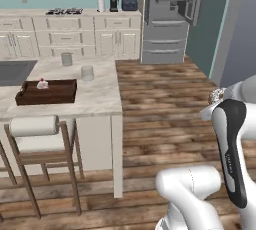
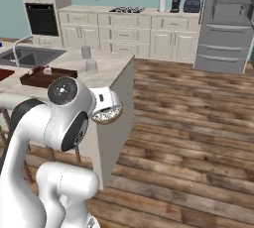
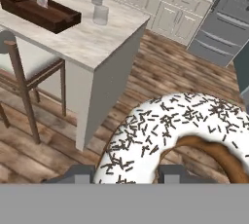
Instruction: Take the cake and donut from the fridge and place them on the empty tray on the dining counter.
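Note:
My gripper [image 3: 124, 174] is shut on the donut [image 3: 165, 130], a brown ring with white icing and dark sprinkles, held above the wooden floor to the right of the dining counter [image 3: 92, 43]. The donut [image 2: 106, 115] sits at the end of my arm, and it also peeks out beside the wrist [image 1: 216, 95]. The dark brown tray [image 1: 47, 94] rests on the counter with the cake [image 1: 42, 84] near the middle of its far edge. The cake [image 3: 43, 0] and tray [image 3: 41, 16] lie well ahead and left of the gripper. The grey fridge [image 1: 167, 19] stands at the back with its upper doors open.
Two glasses [image 1: 67, 59] [image 1: 87, 72] stand on the counter right of the tray. A padded stool [image 1: 40, 134] is tucked at the counter's near side. A sink [image 1: 15, 71] is set in at the left. Open wooden floor [image 1: 165, 104] stretches toward the fridge.

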Available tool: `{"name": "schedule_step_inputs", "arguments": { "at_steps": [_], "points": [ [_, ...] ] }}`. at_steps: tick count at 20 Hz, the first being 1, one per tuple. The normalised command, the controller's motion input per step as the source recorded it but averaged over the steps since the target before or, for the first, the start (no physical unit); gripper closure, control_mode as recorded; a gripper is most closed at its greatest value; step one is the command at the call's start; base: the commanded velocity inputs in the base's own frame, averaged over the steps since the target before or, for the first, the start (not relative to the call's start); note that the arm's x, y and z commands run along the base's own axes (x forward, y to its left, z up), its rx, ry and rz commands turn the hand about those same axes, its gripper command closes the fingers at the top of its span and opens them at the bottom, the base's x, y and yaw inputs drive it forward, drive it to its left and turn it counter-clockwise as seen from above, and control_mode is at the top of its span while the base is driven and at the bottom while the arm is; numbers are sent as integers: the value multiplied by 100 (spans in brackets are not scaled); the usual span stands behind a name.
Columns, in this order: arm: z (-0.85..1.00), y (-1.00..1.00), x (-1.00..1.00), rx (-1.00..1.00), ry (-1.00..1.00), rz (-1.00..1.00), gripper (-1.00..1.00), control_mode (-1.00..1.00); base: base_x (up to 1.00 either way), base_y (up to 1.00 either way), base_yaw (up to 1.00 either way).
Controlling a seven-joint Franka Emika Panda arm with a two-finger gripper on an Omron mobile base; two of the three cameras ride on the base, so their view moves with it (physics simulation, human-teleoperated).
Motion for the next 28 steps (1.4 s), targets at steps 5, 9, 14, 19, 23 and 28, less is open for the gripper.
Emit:
{"name": "schedule_step_inputs", "arguments": {
  "at_steps": [5, 9, 14, 19, 23, 28],
  "points": [
    [0, 0, 0, 0, 0, 0, 100, 100, 0, 100, 0],
    [0, 0, 0, 0, 0, 0, 100, 100, 0, 100, 0],
    [0, 0, 0, 0, 0, 0, 100, 100, 0, 100, 0],
    [0, 0, 0, 0, 0, 0, 100, 100, 5, 100, 0],
    [0, 0, 0, 0, 0, 0, 100, 100, 35, 72, 0],
    [0, 0, 0, 0, 0, 0, 100, 100, 78, -9, -2]
  ]
}}
